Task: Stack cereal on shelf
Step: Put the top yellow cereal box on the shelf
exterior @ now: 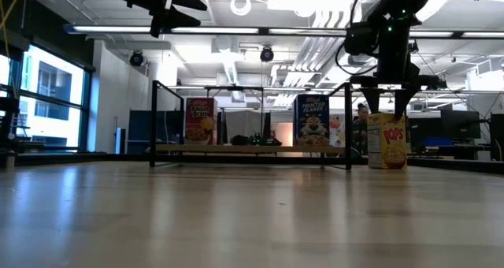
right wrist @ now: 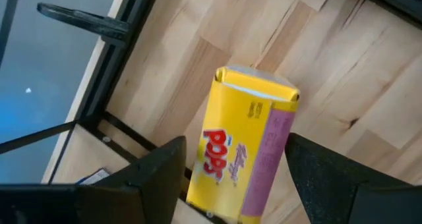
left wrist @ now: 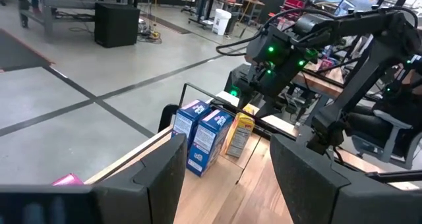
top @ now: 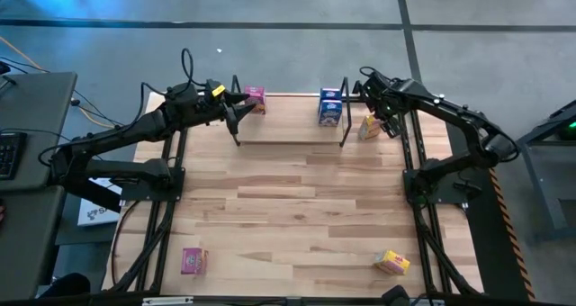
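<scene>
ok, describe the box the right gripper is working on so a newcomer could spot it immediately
Find the low wooden shelf at the table's far edge. Just outside its right-hand wire upright, on the tabletop rather than on the shelf, stands a yellow Pops cereal box, directly under the open right gripper. It is the only yellow box standing upright; the other yellow box lies at the near edge.

- High view looks straight down on the whole table [top: 297, 207]; both arms enter from its sides
- Low view sits at tabletop height, facing the far shelf [exterior: 252, 149]
- Left wrist view looks right along that shelf; right wrist view looks down, close above the yellow box [right wrist: 247, 148], which the other views share
</scene>
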Controlling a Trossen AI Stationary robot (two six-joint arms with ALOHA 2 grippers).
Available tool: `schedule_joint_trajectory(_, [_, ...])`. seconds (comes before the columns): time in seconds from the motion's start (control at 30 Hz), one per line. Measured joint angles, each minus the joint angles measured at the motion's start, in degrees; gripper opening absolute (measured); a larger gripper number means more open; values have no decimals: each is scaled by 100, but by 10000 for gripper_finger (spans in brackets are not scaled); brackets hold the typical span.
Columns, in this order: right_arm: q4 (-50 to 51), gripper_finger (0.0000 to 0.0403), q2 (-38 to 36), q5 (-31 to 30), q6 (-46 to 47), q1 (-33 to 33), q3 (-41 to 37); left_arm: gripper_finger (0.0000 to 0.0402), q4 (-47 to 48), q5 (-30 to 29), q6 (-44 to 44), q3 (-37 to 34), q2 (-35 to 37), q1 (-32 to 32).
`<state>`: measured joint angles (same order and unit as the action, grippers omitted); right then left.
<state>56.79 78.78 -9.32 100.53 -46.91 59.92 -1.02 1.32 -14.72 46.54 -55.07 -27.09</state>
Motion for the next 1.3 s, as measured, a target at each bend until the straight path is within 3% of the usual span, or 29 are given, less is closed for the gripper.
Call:
schedule_joint_trajectory(0.63, [-6,249,562,3,-174,-87,0,209,362,-1,-9,0,0,0])
schedule_joint_trajectory(1.03, [34,141,562,40,-985,-300,0,209,363,-7,-31,0,0,0])
schedule_joint_trajectory(1.3, [209,110,178,314,-2929,-522,0,209,361,-50,-98,0,0,2])
